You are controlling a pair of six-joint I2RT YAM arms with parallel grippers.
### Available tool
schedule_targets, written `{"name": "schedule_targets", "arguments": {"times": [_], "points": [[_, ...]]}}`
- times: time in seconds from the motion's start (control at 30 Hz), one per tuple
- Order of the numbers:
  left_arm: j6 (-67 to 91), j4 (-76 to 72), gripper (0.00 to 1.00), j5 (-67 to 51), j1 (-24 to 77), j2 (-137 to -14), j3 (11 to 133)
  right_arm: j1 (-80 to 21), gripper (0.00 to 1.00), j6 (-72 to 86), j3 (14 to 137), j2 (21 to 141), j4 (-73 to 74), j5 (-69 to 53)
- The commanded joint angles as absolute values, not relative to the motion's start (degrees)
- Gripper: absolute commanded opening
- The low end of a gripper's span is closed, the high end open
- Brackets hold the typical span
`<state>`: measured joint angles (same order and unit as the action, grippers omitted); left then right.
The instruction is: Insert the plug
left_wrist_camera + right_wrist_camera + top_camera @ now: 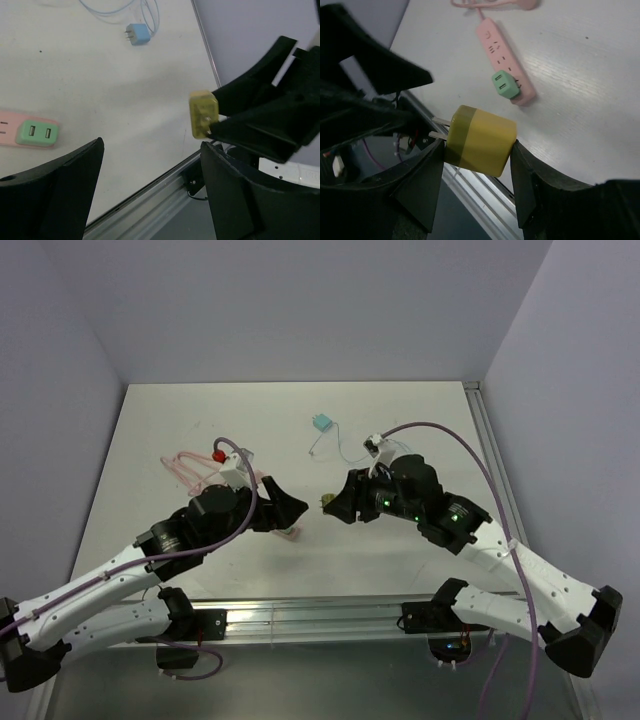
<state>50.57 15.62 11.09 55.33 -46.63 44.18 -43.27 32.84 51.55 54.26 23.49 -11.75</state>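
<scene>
A yellow plug (480, 140) with two metal prongs sits between the fingers of my right gripper (477, 150), which is shut on it above the table's near edge. Seen from the left wrist, the same yellow plug (203, 113) hangs just beyond my left gripper (152, 150), which is open and holds nothing. From above, the two grippers face each other, left gripper (290, 510) and right gripper (335, 505), with the plug (326, 502) between them. A pink power strip (502, 60) lies on the table with a green adapter (504, 84) plugged into it.
A blue plug (321, 423) with a thin pale cable lies at the back middle of the table. The strip's pink cable (185, 465) coils at the left. A metal rail (320, 615) runs along the near edge. Walls close in the sides.
</scene>
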Motion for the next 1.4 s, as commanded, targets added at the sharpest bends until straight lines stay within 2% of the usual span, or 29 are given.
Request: {"name": "schedule_targets", "arguments": {"times": [0.0, 0.37, 0.63, 1.1, 1.2, 1.27, 1.33, 1.37], "points": [[52.91, 11.52, 0.83, 8.00, 55.20, -49.30, 47.90, -45.70, 0.00, 24.53, 49.84, 49.14, 19.25, -15.29], [55.11, 6.95, 0.82, 2.12, 55.02, -53.17, 49.13, -55.63, 0.00, 13.54, 51.33, 49.57, 23.12, -7.48], [54.84, 5.19, 0.75, -3.16, 55.02, -53.96, 46.76, -60.99, 0.00, 12.13, 50.54, 47.99, 20.57, 1.75], [52.82, 2.20, 0.65, -11.16, 55.02, -56.51, 45.26, -61.70, 0.00, 9.41, 50.80, 47.55, 19.78, -2.28], [52.30, 2.37, 0.58, -11.60, 55.02, -57.48, 46.05, -62.22, 0.00, 8.88, 50.80, 47.20, 20.04, -2.37], [52.03, 2.46, 0.44, -12.30, 55.02, -58.18, 46.40, -62.31, 0.00, 8.61, 51.06, 47.28, 20.65, -2.11], [51.42, 2.63, 0.15, -12.48, 55.02, -58.45, 46.76, -62.32, 0.10, 8.79, 51.41, 47.55, 21.18, -1.76], [51.33, 2.90, 0.01, -12.13, 55.02, -58.62, 46.93, -62.31, 0.29, 9.05, 51.59, 47.64, 22.05, -1.50]]}}
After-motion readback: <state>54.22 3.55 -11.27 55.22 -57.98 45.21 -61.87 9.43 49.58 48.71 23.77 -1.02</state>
